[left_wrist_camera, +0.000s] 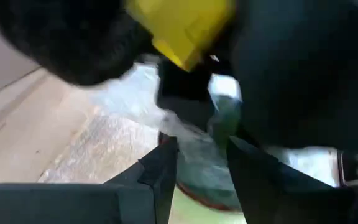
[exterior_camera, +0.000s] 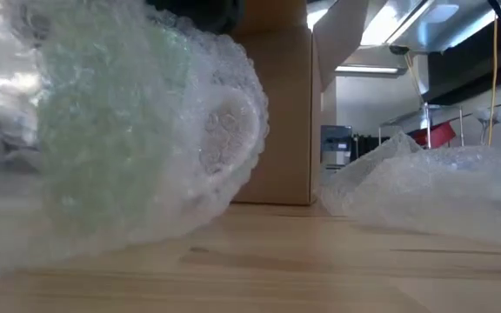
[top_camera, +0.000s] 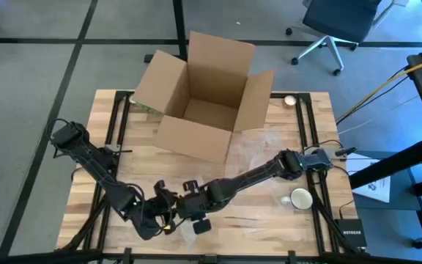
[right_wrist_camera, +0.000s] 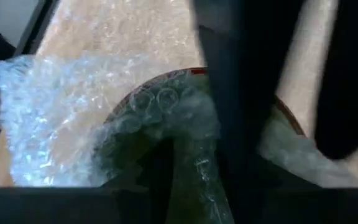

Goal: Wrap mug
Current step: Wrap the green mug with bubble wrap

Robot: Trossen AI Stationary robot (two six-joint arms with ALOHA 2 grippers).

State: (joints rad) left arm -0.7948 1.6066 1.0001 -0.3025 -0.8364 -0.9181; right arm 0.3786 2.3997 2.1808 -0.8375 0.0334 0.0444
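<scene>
Bubble wrap (exterior_camera: 137,130) fills our low view, bundled around the green mug (right_wrist_camera: 185,143) near the table's (top_camera: 123,158) front edge. Both our grippers meet there: the left gripper (top_camera: 168,215) and right gripper (top_camera: 195,213) crowd the bundle, but we cannot tell their jaws' state. 1 cardboard box (top_camera: 204,95) stands open behind; 1 white mug (top_camera: 299,198) sits rightward.

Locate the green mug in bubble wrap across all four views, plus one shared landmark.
High view: mostly hidden under both pincers at the table's near edge, about.
Low view: green mug in bubble wrap fills the left half, lying on the table.
Left wrist view: low centre, between the fingers.
Right wrist view: centre, wrap bunched over its rim.
Landmark: the cardboard box, in high and low views only.
</scene>
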